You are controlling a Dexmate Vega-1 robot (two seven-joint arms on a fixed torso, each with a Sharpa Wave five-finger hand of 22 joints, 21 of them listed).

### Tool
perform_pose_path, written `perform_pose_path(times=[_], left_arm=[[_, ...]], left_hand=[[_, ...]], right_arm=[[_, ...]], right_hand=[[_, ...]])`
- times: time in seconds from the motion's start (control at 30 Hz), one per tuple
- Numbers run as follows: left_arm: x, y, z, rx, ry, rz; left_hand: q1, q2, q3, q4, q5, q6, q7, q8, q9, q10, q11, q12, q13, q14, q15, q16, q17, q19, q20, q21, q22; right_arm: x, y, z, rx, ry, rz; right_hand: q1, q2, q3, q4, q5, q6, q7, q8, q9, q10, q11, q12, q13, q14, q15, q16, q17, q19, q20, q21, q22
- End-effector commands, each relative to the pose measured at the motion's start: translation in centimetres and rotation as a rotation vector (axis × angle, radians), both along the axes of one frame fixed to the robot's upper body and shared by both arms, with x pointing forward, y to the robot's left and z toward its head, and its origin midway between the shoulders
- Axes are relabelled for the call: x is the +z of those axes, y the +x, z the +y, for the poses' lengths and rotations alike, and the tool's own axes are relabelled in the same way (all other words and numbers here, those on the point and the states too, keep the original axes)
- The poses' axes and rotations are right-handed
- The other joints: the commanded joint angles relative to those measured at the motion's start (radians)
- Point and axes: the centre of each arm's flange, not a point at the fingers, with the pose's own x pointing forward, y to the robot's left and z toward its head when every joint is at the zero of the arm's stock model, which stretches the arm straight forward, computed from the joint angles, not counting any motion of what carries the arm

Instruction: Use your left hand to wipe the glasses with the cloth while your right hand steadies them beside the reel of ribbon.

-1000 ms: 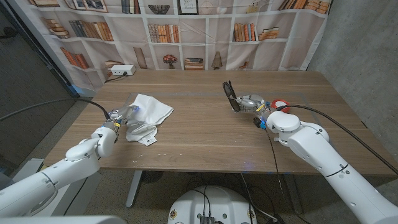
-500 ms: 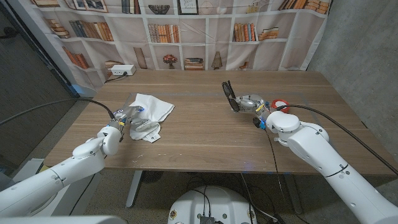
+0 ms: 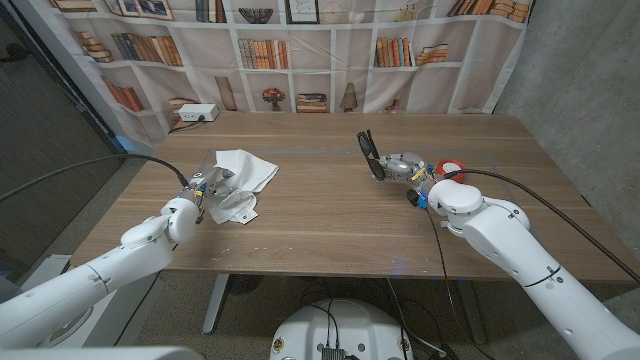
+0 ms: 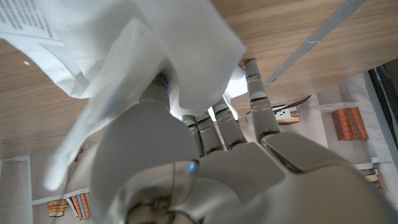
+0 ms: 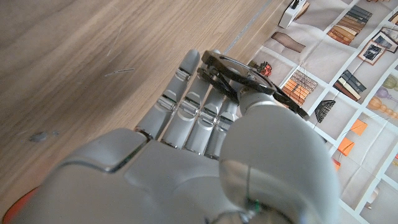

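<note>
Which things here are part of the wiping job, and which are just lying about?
Part of the job:
- glasses, held by the right hand
- cloth, gripped by the left hand

Lying about:
- reel of ribbon, behind the right hand
- white power strip, at the table's far left edge

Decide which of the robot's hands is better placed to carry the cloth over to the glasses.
Left. The left hand already grips the white cloth, while the right hand holds the glasses up beside the ribbon reel.
</note>
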Motion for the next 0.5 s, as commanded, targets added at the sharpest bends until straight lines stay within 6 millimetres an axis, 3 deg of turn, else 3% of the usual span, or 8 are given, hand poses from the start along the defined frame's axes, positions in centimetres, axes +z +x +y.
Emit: perform_pose_path(times=[0.03, 0.17, 0.33, 0.5], left_arm=[[1.4, -0.5, -1.3, -0.036, -0.075, -0.105], [2.2, -1.1, -1.6, -0.046, -0.108, -0.168], [3.1, -2.2, -2.2, -0.051, -0.156, -0.267], [4.6, -4.1, -3.8, -0.115, -0.191, -0.404]], left_hand=[[0.035, 0.015, 0.03, 0.007, -0.023, 0.068, 0.001, 0.015, 0.008, 0.077, -0.01, 0.01, 0.004, 0.111, -0.074, 0.012, 0.004, 0.272, -0.215, 0.034, 0.01], [0.052, 0.014, 0.053, 0.018, -0.037, 0.163, -0.012, 0.032, 0.011, 0.168, -0.021, 0.015, 0.005, 0.227, -0.106, 0.012, 0.002, 0.351, -0.257, 0.05, 0.007], [0.068, 0.025, 0.091, 0.027, -0.043, 0.276, -0.014, 0.056, 0.018, 0.283, -0.042, 0.022, 0.005, 0.356, -0.119, 0.005, -0.002, 0.409, -0.287, 0.055, 0.006], [0.07, 0.023, 0.101, 0.03, -0.044, 0.306, -0.01, 0.062, 0.019, 0.315, -0.049, 0.022, 0.005, 0.383, -0.119, -0.003, -0.003, 0.43, -0.297, 0.058, 0.007]], right_arm=[[0.0, 0.0, 0.1, 0.009, 0.01, -0.004], [-0.2, 0.1, 0.1, 0.01, 0.022, -0.002], [-0.4, 0.0, -0.2, 0.01, 0.036, -0.005], [-0.3, -0.2, -0.6, 0.001, 0.044, -0.012]], right_hand=[[-0.002, 0.01, 0.004, 0.003, 0.005, 0.009, -0.001, 0.003, 0.003, 0.001, 0.006, -0.005, 0.005, 0.01, -0.034, 0.0, 0.003, 0.001, -0.121, 0.006, 0.001], [-0.002, 0.01, 0.004, 0.003, 0.005, 0.009, 0.0, 0.003, 0.004, 0.002, 0.005, -0.005, 0.005, 0.011, -0.035, 0.0, 0.004, 0.0, -0.121, 0.007, 0.0], [-0.002, 0.01, 0.005, 0.002, 0.005, 0.01, 0.0, 0.003, 0.004, 0.003, 0.004, -0.005, 0.005, 0.013, -0.034, 0.0, 0.004, 0.001, -0.12, 0.009, 0.0], [-0.002, 0.01, 0.005, 0.002, 0.005, 0.009, 0.004, 0.001, 0.004, 0.004, 0.005, -0.004, 0.005, 0.013, -0.034, 0.0, 0.004, 0.001, -0.12, 0.01, 0.0]])
